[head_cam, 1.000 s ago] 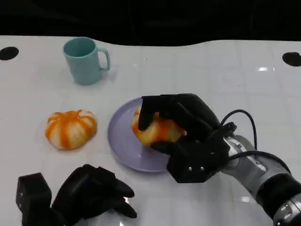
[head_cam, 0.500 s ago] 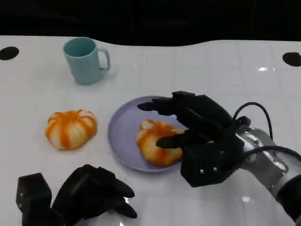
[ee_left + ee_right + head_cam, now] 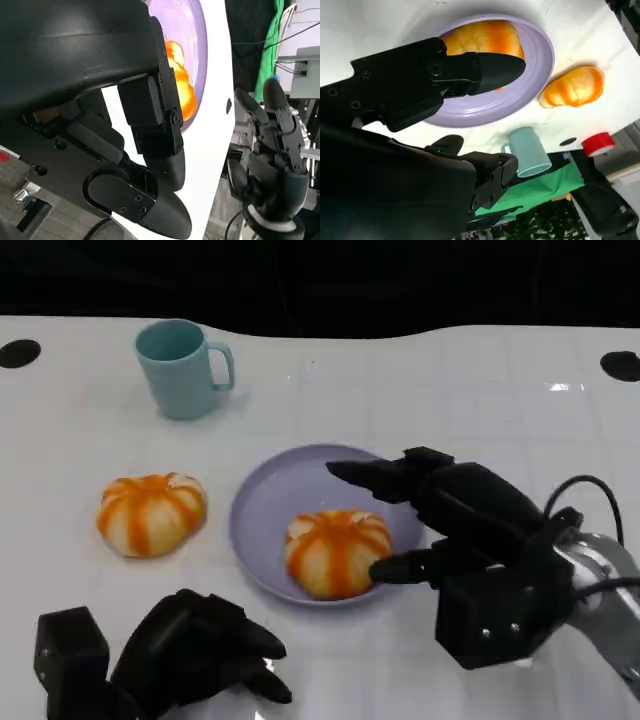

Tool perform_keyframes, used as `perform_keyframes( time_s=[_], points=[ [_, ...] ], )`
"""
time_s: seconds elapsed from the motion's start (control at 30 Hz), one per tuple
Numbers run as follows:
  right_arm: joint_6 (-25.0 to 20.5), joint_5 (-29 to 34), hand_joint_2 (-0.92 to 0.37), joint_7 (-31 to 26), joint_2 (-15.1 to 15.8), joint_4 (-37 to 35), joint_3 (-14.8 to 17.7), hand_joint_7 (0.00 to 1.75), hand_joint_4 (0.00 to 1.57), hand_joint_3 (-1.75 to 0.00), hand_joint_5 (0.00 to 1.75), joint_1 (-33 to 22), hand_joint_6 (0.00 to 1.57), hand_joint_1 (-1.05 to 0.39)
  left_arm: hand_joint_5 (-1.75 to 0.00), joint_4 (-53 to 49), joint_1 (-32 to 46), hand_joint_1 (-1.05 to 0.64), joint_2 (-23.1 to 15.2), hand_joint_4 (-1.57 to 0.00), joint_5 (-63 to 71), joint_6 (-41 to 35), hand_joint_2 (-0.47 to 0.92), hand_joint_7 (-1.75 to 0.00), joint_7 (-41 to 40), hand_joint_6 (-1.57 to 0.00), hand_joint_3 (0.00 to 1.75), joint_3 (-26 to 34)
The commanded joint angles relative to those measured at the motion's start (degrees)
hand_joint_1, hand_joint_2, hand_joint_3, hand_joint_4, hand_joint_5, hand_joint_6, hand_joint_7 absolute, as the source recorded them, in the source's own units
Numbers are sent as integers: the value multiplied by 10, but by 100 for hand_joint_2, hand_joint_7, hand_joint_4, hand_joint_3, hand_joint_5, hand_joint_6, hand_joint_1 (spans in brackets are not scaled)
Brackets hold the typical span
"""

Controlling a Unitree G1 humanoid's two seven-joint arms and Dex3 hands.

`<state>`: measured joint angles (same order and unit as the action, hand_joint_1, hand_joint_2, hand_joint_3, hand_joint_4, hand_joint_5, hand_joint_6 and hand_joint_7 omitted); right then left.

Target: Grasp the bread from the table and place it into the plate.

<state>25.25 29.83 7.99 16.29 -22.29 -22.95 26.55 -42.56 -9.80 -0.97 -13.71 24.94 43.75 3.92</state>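
White glossy surface, dark backdrop beyond its far edge, black round holes at the far left and far right corners. Near the middle, a lilac plate with an orange-striped bread lying in it, toward the plate's 5 o'clock rim. At the plate's 9 o'clock, just beside it on the bare surface, a second bread of the same look. Farther off at 11 o'clock, an upright pale teal mug, handle turned to the right.

At the plate's 4 o'clock, the right hand, open and holding nothing: fingers spread apart, the upper ones stretched over the plate's 2 o'clock rim, a lower one pointing at the bread in the plate and close to its side; contact there impossible to tell. In the right wrist view, the same plate with its bread behind a black fingertip, the second bread and the mug beyond.

At the near left edge, the left hand, resting low by the surface with fingers curled in and nothing held. In the left wrist view, black shell and curled fingers up close, plate and bread past them, and the right hand upright at the side with fingers spread.
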Motion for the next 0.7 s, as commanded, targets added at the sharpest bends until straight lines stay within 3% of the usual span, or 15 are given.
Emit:
perform_keyframes(
  time_s=[0.03,0.23,0.37,0.5,0.7],
  points=[
    [14,-37,-92,3,21,42,33,8,12,-35,62,-45,26,-82,-16,5,3,-105,-7,-157,-1,-4,76,0,-5,-154,0,0],
    [33,-58,-92,-15,26,74,65,15,28,-26,70,-102,43,-72,-17,5,3,-105,-7,-157,-2,-4,76,-1,-5,-155,0,0],
    [48,-85,-92,-20,26,100,89,33,41,-23,109,-153,59,-64,-16,0,1,-105,-6,-157,0,4,76,0,-4,-154,0,0],
    [50,-119,-92,-10,25,128,106,95,48,-20,149,-196,51,-60,-16,3,2,-105,-6,-157,0,2,77,-1,-6,-155,0,0],
    [57,-185,-92,11,18,156,126,149,56,-16,173,-246,46,-50,-19,3,1,-105,-6,-157,-3,-3,76,-1,-6,-156,0,0]
  ],
)
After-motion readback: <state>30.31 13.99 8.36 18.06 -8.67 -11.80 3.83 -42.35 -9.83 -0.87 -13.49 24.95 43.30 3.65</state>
